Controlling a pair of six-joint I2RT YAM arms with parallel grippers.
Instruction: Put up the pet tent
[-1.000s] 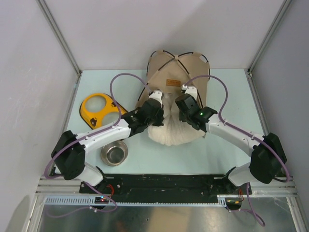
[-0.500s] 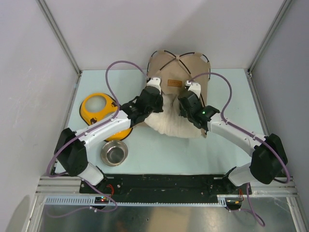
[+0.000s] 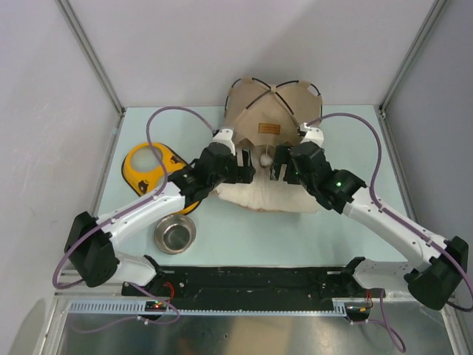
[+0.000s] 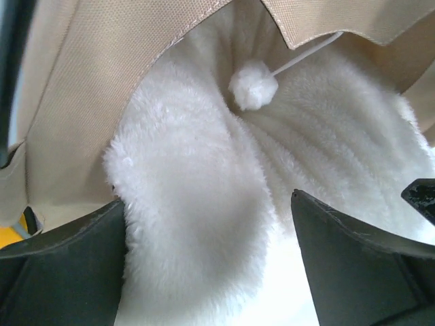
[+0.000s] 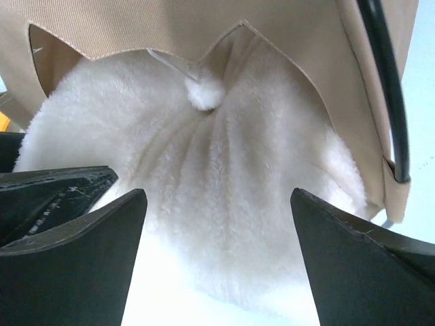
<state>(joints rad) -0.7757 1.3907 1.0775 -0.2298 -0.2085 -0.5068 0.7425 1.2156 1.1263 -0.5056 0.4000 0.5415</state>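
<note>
Tent of tan beige fabric with thin black poles (image 3: 273,107) stands at the upper centre of the top view, at the far edge of the pale bench (image 3: 355,148), its brown label patch (image 3: 267,128) facing up. A cream fluffy pillow (image 3: 259,198) spills from its mouth, and the white pom-pom (image 3: 266,158) hangs above it. Left jaws and right jaws flank the pom-pom, both spread wide and gripping nothing. A yellow double-bowl holder (image 3: 131,174) and a steel bowl (image 3: 175,234) sit at left.

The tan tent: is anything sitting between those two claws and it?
Yes, the cream pillow lies in the mouth of the pet tent, directly before the open left gripper and right gripper. The tent's front edge hangs just above the pillow; nothing else visible blocks it.
</note>
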